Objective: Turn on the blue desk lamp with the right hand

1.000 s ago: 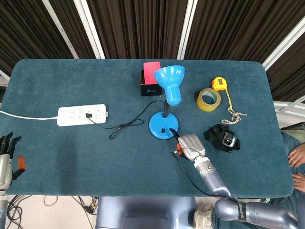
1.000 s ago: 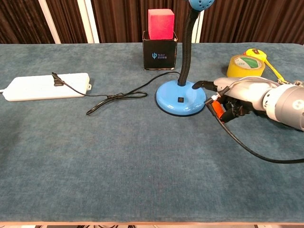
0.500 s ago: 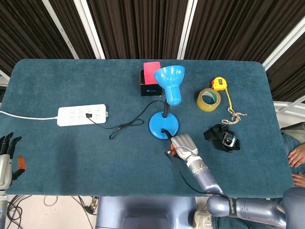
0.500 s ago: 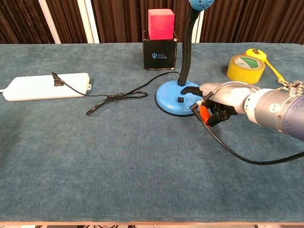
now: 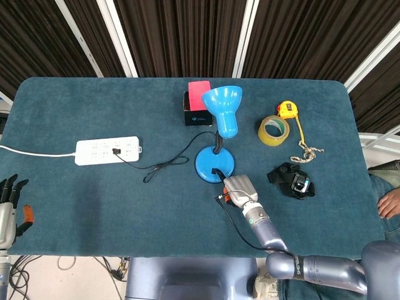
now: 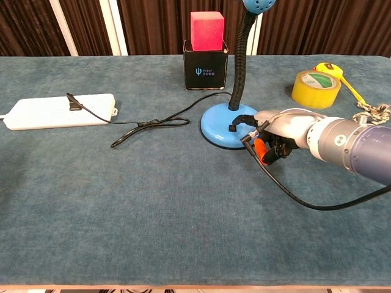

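Note:
The blue desk lamp stands mid-table, its round base in front of its gooseneck and its shade above. A small black button sits on top of the base. My right hand lies just right of the base with one black fingertip stretched onto the base at the button and the other fingers curled in. Whether the lamp is lit cannot be told. My left hand hovers over the table's front left corner, fingers apart and holding nothing.
The lamp's black cord runs left to a white power strip. A black box with a red cube stands behind the lamp. A yellow tape roll, a tape measure and a black strapped device lie to the right.
My right hand has slid left from beside the base until its outstretched fingertip lies on the base at the button. The left hand has stayed still.

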Controlling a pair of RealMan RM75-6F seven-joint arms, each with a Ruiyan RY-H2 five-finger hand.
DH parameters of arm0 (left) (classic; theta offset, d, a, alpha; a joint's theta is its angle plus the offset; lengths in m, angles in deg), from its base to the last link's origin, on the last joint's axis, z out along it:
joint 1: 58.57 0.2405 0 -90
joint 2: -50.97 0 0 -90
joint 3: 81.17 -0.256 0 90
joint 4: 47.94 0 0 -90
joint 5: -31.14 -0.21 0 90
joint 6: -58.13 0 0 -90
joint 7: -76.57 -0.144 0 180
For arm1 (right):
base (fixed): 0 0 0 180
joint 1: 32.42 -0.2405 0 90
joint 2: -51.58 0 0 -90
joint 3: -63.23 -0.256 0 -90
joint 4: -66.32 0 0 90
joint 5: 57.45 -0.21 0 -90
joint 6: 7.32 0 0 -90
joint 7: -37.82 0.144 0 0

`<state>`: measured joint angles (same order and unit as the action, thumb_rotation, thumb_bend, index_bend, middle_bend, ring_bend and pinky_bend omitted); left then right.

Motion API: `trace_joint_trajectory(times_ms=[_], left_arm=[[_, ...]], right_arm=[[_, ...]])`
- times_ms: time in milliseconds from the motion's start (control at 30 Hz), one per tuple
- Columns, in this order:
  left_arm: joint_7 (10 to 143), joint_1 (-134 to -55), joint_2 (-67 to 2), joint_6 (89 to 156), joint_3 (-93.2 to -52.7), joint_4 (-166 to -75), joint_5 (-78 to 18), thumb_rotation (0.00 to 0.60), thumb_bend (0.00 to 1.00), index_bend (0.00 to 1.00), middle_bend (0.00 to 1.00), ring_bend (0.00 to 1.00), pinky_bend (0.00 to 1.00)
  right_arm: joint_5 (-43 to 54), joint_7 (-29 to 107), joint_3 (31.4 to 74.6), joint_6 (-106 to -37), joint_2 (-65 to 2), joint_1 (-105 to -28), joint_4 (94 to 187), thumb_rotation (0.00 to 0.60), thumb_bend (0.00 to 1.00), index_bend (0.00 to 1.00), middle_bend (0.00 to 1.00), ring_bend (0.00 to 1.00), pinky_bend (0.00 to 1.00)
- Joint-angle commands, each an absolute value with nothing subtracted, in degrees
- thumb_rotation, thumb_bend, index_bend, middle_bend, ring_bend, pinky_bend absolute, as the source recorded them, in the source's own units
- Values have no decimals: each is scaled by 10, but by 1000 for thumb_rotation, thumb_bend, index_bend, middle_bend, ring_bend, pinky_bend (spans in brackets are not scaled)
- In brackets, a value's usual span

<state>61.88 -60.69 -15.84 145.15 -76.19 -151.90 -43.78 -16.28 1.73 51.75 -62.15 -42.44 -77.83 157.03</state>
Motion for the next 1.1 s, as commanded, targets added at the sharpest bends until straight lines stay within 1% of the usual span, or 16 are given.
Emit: trace_joint_trajectory(times_ms=[33,500,1100], left_arm=[[619,-607,-158,1451,-762,-1519,-437,600,637,145,22,0,0],[618,-607,-159,1452,-761,-1517,-436,600,637,145,23,0,0],[615,-608,-159,1452,-761,-1518,-434,600,637,145,23,0,0]], right_arm=[[-166,17,520,-623,-424,-780,1568,600,846,0,702,759,961],[-155,39,533,-626,-421,-779,1566,600,846,0,702,759,998],[-145,41,542,-634,-430,-787,1568,600,847,0,702,759,1000]])
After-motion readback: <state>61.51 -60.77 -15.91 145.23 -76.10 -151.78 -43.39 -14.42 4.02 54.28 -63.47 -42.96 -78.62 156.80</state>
